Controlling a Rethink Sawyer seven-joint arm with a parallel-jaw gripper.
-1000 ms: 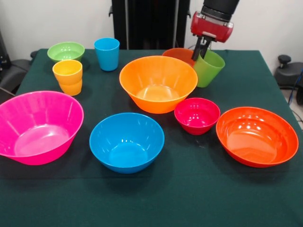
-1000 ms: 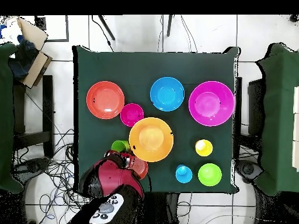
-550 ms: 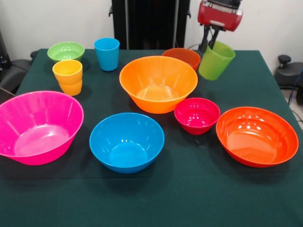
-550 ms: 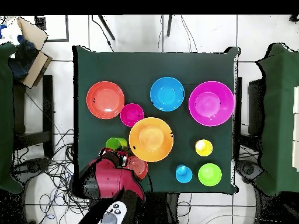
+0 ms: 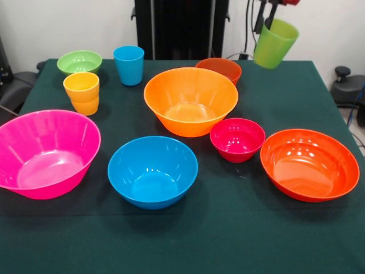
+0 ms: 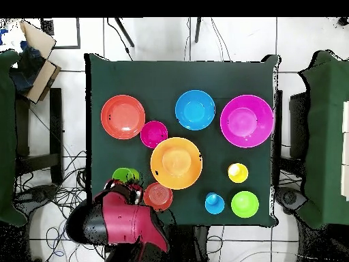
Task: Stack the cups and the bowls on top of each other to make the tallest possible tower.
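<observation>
I'm working in a robotics lab, not a home. I'm standing at a table [image 6: 109, 75] wearing a dark green cloth, sitting on a white tiled floor [image 6: 68, 75]. Loose cables [image 6: 58, 194] are trailing across the tiles by my base. A plain white wall [image 5: 68, 25] and a black frame [image 5: 181, 28] are standing behind the table. A cardboard box [image 6: 35, 35] is lying at one corner.
</observation>
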